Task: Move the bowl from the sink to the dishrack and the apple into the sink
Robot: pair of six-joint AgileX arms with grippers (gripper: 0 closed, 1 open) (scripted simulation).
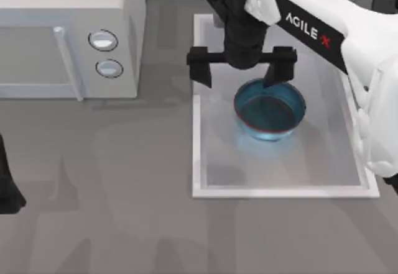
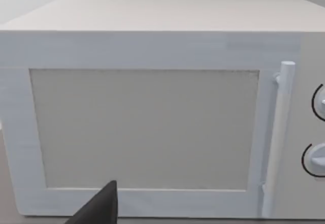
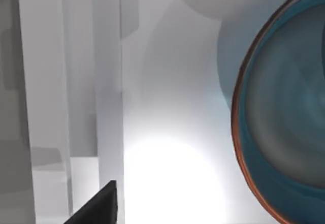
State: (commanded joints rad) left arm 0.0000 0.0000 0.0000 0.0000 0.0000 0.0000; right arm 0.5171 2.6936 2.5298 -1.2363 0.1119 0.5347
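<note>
Sitting centre-right of the top view inside the sink [image 1: 205,168]: the bowl [image 1: 270,109], likely rigid, glossy, slippery. Hovering over its far rim with jaws spread wide: right gripper [image 1: 241,63]. Best pinching the rim.

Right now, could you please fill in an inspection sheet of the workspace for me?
Surface: grey table, bare in front of the microwave.
Job's things: blue bowl upright inside the white sink, toward its far half. Apple and dishrack: nothing seen.
Clutter: white microwave at the table's far left, door shut.
End effectors: right end effector open, over the sink at the bowl's far rim, one finger dipping over that rim. Left arm parked at the table's left edge.
Cables: nothing seen.
Surroundings: pale wall behind the microwave.
</note>
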